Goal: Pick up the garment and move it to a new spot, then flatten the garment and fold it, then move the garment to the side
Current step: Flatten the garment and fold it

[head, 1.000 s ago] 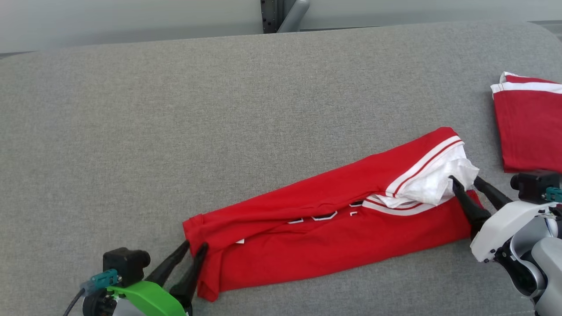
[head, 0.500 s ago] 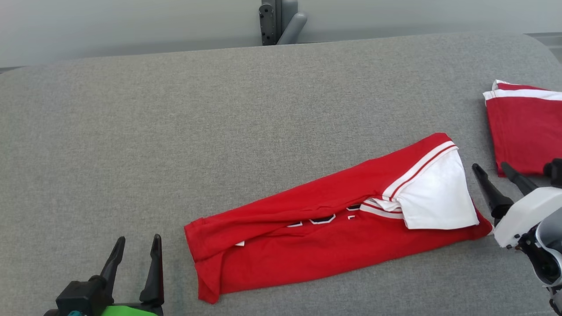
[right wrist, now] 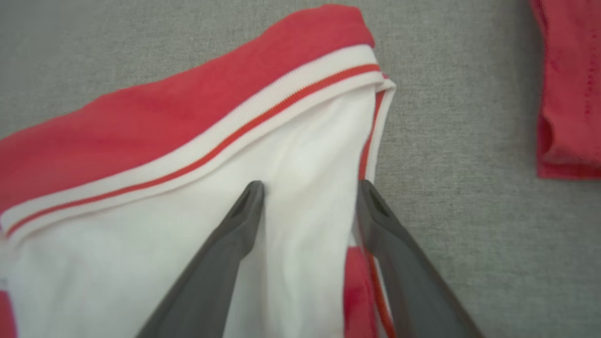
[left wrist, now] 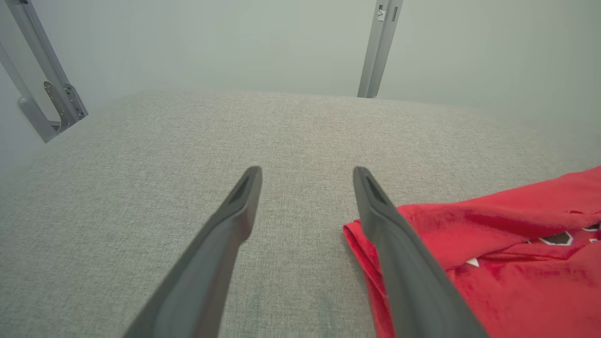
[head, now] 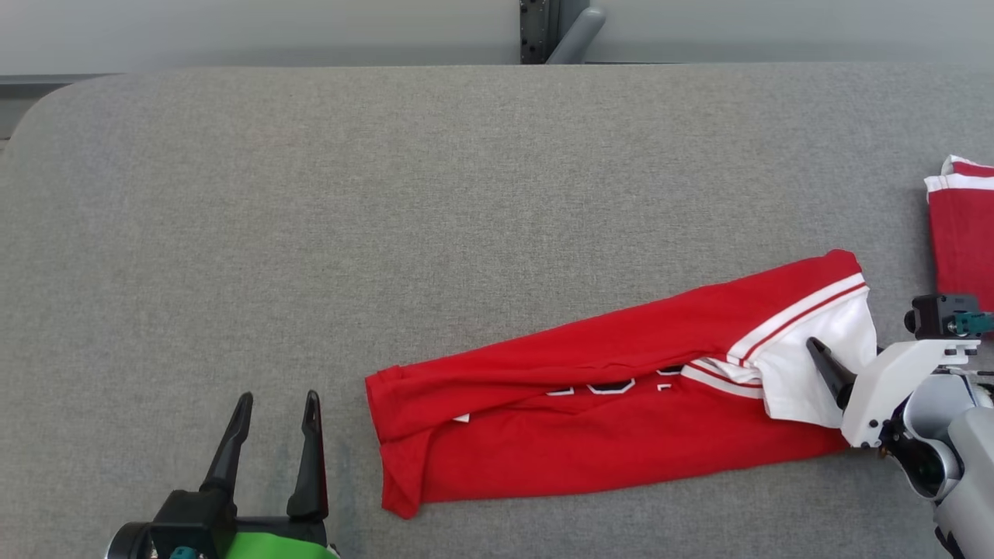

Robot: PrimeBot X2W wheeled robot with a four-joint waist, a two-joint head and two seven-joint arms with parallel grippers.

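Observation:
The garment [head: 590, 435], a red shirt with white trim and a white sleeve, lies folded into a long band slanting across the grey padded table [head: 466, 194]. My left gripper [head: 278, 397] stands open on the bare table just left of the garment's lower end; in the left wrist view the left gripper [left wrist: 307, 173] has nothing between its fingers, and the garment [left wrist: 493, 244] lies beside the right finger. My right gripper [head: 827, 353] hangs open over the white sleeve; in the right wrist view the right gripper [right wrist: 310, 185] has its fingers spread above the sleeve [right wrist: 300, 141] near its edge.
A second red garment [head: 963, 233] with white trim lies folded at the table's right edge, close to my right arm, and appears in the right wrist view as a red piece [right wrist: 568, 94]. Metal posts [head: 543, 31] stand behind the table's far edge.
Both grippers let go of the garment's ends and opened. The left one drew back to the left; the right one backed off, then returned over the white sleeve, which now lies flatter. The camera shifted.

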